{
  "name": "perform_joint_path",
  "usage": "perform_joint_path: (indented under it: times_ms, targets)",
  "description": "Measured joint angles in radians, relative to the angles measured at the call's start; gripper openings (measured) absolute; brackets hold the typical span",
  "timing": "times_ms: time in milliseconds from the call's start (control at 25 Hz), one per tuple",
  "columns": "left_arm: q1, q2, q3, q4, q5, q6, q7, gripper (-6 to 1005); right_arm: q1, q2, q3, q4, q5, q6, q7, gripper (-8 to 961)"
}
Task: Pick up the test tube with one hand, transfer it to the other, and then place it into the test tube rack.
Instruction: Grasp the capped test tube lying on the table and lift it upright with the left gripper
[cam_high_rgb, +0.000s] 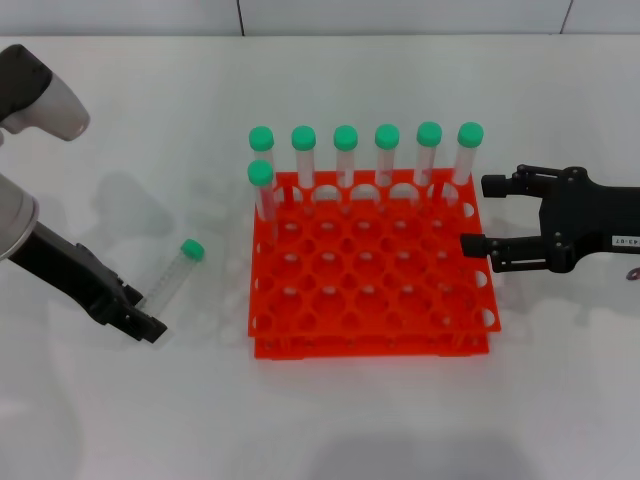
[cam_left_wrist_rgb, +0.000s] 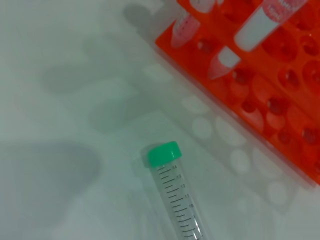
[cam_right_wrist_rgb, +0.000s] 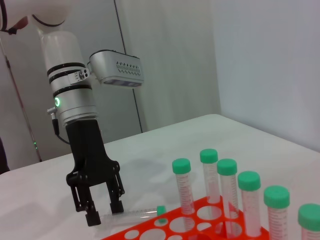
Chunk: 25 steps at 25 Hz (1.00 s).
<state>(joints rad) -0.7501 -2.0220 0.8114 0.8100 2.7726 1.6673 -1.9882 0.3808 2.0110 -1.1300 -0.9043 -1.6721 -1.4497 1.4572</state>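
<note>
The test tube (cam_high_rgb: 172, 276), clear with a green cap (cam_left_wrist_rgb: 162, 153), lies on the white table left of the orange-red rack (cam_high_rgb: 370, 300). Its cap points to the rack's back. My left gripper (cam_high_rgb: 145, 322), unlabelled, is low over the tube's bottom end. In the right wrist view this gripper (cam_right_wrist_rgb: 105, 214) is open, with a finger on either side of the lying tube (cam_right_wrist_rgb: 132, 215). My right gripper (cam_high_rgb: 478, 215), with a small white label, is open and empty at the rack's right edge.
Several identical green-capped tubes (cam_high_rgb: 386, 150) stand in the rack's back row, and one more (cam_high_rgb: 262, 190) stands at the left end of the second row. The other holes hold nothing. A white wall rises behind the table.
</note>
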Motion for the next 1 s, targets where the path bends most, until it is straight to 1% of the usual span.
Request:
perform_joint_path:
  times_ms: [200, 440, 560, 960, 1000]
  targets:
    - [0.000, -0.002, 0.000, 0.000, 0.006, -0.002, -0.004, 648, 0.000, 0.000, 0.001, 0.000, 0.000, 0.000, 0.000, 855]
    - [0.000, -0.002, 0.000, 0.000, 0.007, -0.002, -0.004, 581, -0.001, 0.000, 0.001, 0.000, 0.000, 0.000, 0.000, 854]
    - [0.001, -0.002, 0.000, 0.000, 0.007, -0.002, -0.005, 574, -0.002, 0.000, 0.001, 0.000, 0.000, 0.000, 0.000, 854]
    - [0.004, -0.001, 0.002, 0.000, 0.009, -0.027, -0.021, 442, -0.002, 0.000, 0.001, 0.003, 0.000, 0.000, 0.000, 854]
    - [0.004, -0.001, 0.002, 0.000, 0.009, -0.027, -0.021, 442, -0.002, 0.000, 0.001, 0.003, 0.000, 0.000, 0.000, 854]
